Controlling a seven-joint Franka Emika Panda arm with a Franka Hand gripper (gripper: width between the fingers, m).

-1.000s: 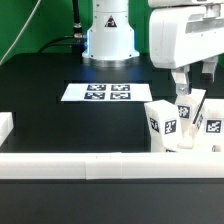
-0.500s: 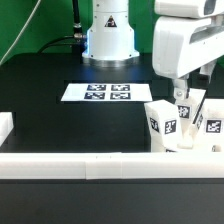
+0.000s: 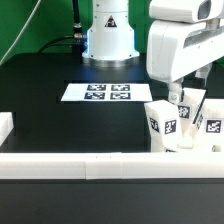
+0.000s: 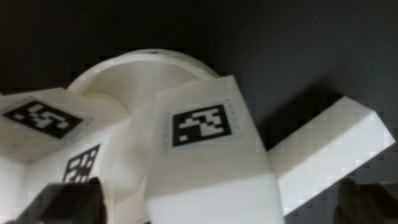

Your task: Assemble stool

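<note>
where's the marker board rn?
The marker board lies flat mid-table in the exterior view, in front of the robot base, left of the stool parts.

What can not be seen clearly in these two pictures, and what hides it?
- End effector: in the exterior view its fingertips hang just above the legs; contact cannot be judged.
- Legs: the exterior view's right edge cuts off the cluster, so their count is uncertain.
- Seat: not recognizable in the exterior view; the rounded white part in the wrist view may be it, but it is cropped and blurred.
- Marker board: tag patterns too small to read.
</note>
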